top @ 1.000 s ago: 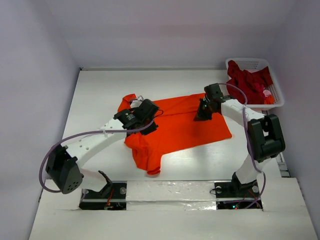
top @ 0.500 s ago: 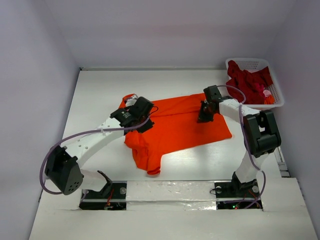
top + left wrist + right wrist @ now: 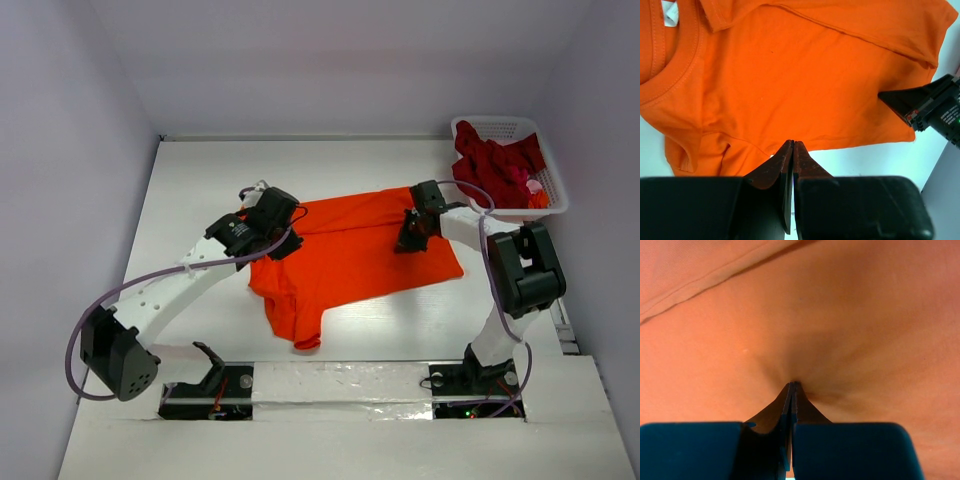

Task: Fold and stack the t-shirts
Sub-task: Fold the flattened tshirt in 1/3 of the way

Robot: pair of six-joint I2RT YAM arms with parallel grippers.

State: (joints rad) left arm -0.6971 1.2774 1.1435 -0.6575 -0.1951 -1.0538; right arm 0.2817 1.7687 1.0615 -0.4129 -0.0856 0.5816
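- A bright orange short-sleeved t-shirt [image 3: 350,255] is shown spread, partly rumpled, in the middle of the white surface [image 3: 200,180].
- The right gripper [image 3: 792,385] is pressed into it, jaws shut.
- The left gripper [image 3: 792,145] is held at its edge, jaws together; no cloth is caught.
- At far right, dark red t-shirts [image 3: 495,165] are heaped in a white plastic lattice basket [image 3: 490,126].

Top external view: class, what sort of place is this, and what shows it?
Probably a robot lab's cloth-folding test cell: a white table boxed in by plain walls, left arm and right arm bolted at its near edge, an orange t-shirt spread out, a white basket of red shirts.
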